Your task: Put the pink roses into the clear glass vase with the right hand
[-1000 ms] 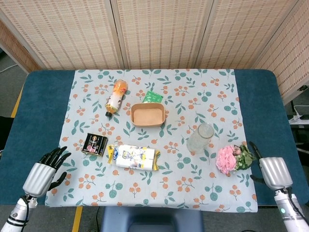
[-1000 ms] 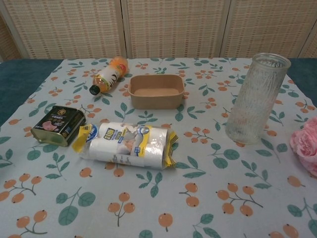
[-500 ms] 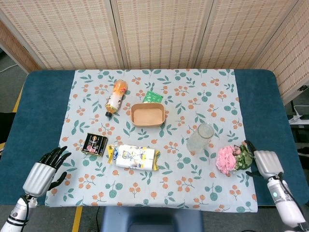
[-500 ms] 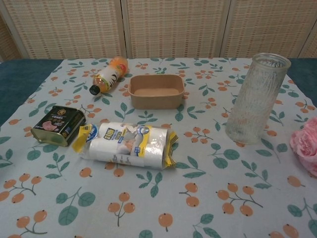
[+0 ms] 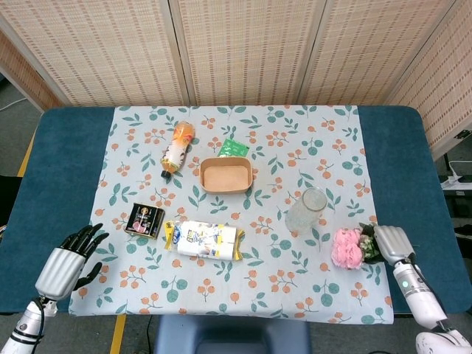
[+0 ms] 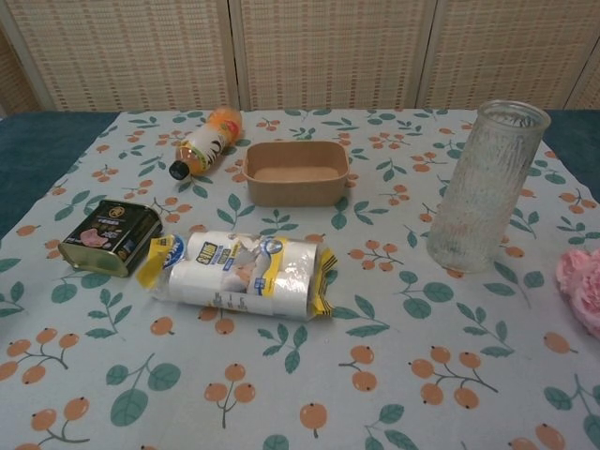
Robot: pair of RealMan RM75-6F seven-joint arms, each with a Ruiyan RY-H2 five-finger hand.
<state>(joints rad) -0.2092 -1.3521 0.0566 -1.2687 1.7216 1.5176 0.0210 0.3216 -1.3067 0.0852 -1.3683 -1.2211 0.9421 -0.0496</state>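
The silver right hand [image 5: 391, 243] sits on the leafy end of the soft pink roses [image 5: 345, 248] lying near the tall clear glass vase [image 5: 306, 210], fingers hidden so I cannot tell, and next must grip and lift.

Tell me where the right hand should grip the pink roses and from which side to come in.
Grip the green stem and leaf end, not the blooms. The pink roses lie flat on the tablecloth, petals toward the clear glass vase and foliage toward the right hand, which is right at that end. Coming in from the table's right edge probably works best, leaving the soft blooms uncrushed and the stems gathered for lifting.
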